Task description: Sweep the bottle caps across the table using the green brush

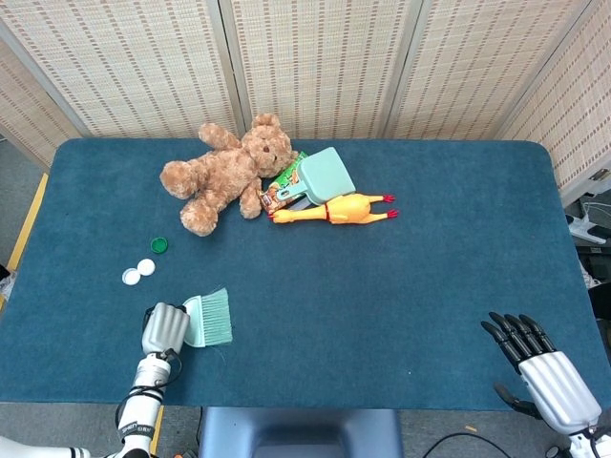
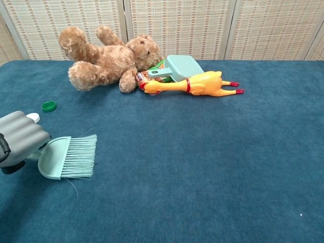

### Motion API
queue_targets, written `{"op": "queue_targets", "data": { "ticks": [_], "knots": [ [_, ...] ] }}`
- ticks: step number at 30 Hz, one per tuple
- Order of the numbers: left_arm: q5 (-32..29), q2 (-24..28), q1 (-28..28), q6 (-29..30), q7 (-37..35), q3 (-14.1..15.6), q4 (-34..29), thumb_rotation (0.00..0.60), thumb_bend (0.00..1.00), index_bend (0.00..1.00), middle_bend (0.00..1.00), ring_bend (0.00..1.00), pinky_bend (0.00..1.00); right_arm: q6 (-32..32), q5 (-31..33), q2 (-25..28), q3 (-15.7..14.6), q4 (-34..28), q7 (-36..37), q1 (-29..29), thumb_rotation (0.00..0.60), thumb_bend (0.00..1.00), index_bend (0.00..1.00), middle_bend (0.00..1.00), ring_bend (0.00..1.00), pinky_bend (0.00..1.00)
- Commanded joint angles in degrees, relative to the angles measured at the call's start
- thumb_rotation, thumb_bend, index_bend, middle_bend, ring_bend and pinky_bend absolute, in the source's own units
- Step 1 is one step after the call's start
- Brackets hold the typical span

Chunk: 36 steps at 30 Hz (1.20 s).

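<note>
While the left hand (image 1: 164,328) grips the green brush (image 1: 210,318), it must reach the caps (image 1: 138,272) at 11 o'clock.

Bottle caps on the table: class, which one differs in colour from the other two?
The green cap, lying farthest back toward the teddy bear. The two white caps sit together nearer the left hand.

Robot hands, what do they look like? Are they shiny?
The left robot hand has a ribbed silver-grey shell, and black cables loop round its pale segmented wrist. The right robot hand has the same silver back, but its fingers are black.
</note>
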Motion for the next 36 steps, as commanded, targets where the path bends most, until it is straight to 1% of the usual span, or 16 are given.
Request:
{"op": "queue_targets", "data": {
  "ticks": [1, 5, 8, 11, 13, 15, 18, 19, 21, 22, 23, 25, 27, 29, 31, 36],
  "knots": [
    [2.2, 2.2, 0.2, 0.9, -3.3, 0.5, -3.7, 0.6, 0.35, 0.0, 0.43, 0.79, 0.94, 0.2, 0.0, 0.0, 0.0, 0.1, 0.0, -0.1, 0.6, 0.2, 0.0, 0.0, 0.0, 0.0],
    [8.7, 6.8, 1.5, 2.8, -9.4, 2.1, -9.9, 0.6, 0.33, 0.0, 0.25, 0.77, 0.95, 0.3, 0.4, -0.1, 0.2, 0.2, -0.1, -0.1, 0.6, 0.2, 0.0, 0.0, 0.0, 0.0],
    [12.7, 11.4, 3.0, 3.1, -15.1, 3.7, -14.3, 0.6, 0.32, 0.0, 0.15, 0.73, 0.94, 0.4, 0.6, -0.2, 0.3, 0.1, -0.4, -0.2, 0.6, 0.2, 0.0, 0.0, 0.0, 0.0],
    [17.8, 16.6, 4.8, 2.2, -23.4, 6.0, -18.5, 0.6, 0.32, 0.0, 0.08, 0.7, 0.93, 0.7, 0.6, -0.2, 0.4, 0.0, -0.8, -0.4, 0.6, 0.2, 0.0, 0.0, 0.0, 0.0],
    [23.9, 19.6, 6.3, 2.2, -29.9, 8.1, -18.5, 0.6, 0.32, 0.0, 0.05, 0.68, 0.92, 0.8, 0.9, -0.4, 0.5, -0.1, -1.2, -0.6, 0.6, 0.2, 0.0, 0.0, 0.0, 0.0],
    [27.7, 21.4, 7.2, 1.2, -35.4, 9.5, -16.8, 0.6, 0.32, 0.0, 0.02, 0.66, 0.9, 0.6, 1.1, -0.6, 0.6, -0.3, -1.9, -0.6, 0.6, 0.2, 0.0, 0.0, 0.0, 0.0],
    [30.2, 23.2, 7.9, -0.3, -42.2, 10.2, -14.8, 0.6, 0.32, 0.0, 0.0, 0.51, 0.8, 0.1, 1.0, -0.8, 0.5, -0.6, -2.7, -0.5, 0.6, 0.2, 0.0, 0.0, 0.0, 0.0],
    [32.8, 23.8, 8.7, -0.2, -46.2, 10.9, -13.6, 0.6, 0.32, 0.0, 0.0, 0.38, 0.71, 0.2, 0.9, -0.9, 0.4, -0.7, -3.1, -0.6, 0.6, 0.2, 0.0, 0.0, 0.0, 0.0],
    [38.1, 24.6, 11.3, 2.7, -53.4, 12.3, -10.6, 0.6, 0.32, 0.0, 0.0, 0.1, 0.46, 0.4, 1.0, -0.9, 0.5, -0.7, -3.3, -0.8, 0.6, 0.2, 0.0, 0.0, 0.0, 0.0],
    [42.0, 24.7, 13.9, 6.3, -58.3, 13.5, -7.5, 0.6, 0.32, 0.0, 0.0, 0.02, 0.33, 0.7, 1.3, -0.9, 0.7, -0.6, -3.4, -0.9, 0.6, 0.2, 0.0, 0.0, 0.0, 0.0],
    [44.8, 24.4, 16.2, 9.6, -62.5, 14.4, -4.5, 0.6, 0.32, 0.0, 0.0, 0.0, 0.25, 0.7, 1.8, -1.0, 0.8, -0.5, -3.5, -1.0, 0.6, 0.2, 0.0, 0.0, 0.0, 0.0],
    [49.5, 22.7, 21.0, 16.6, -73.2, 15.6, 4.3, 0.6, 0.31, 0.0, 0.0, 0.0, 0.15, 0.5, 2.9, -1.2, 1.3, -0.3, -3.6, -1.0, 0.6, 0.2, 0.0, 0.0, 0.0, 0.0],
    [49.3, 20.2, 24.2, 19.7, -83.6, 15.1, 12.6, 0.6, 0.31, 0.0, 0.0, 0.0, 0.12, 0.1, 4.1, -1.6, 1.8, -0.3, -4.1, -0.8, 0.6, 0.2, 0.0, 0.0, 0.0, 0.0],
    [48.7, 20.9, 24.6, 18.2, -85.5, 15.1, 15.4, 0.6, 0.32, 0.0, 0.0, 0.0, 0.1, 0.0, 4.5, -2.0, 2.1, -0.4, -4.7, -0.8, 0.6, 0.2, 0.0, 0.0, 0.0, 0.0],
    [50.2, 21.5, 25.0, 18.8, -90.6, 15.0, 17.1, 0.6, 0.32, 0.0, 0.0, 0.0, 0.1, 0.0, 4.7, -2.4, 2.3, -0.6, -5.5, -0.8, 0.6, 0.2, 0.0, 0.0, 0.0, 0.0],
    [51.8, 21.3, 26.4, 19.0, -91.8, 14.4, 20.3, 0.6, 0.33, 0.0, 0.0, 0.0, 0.1, -0.3, 5.5, -3.0, 2.6, -1.0, -7.3, -0.9, 0.6, 0.2, 0.0, 0.0, 0.0, 0.0]
  ]
}}
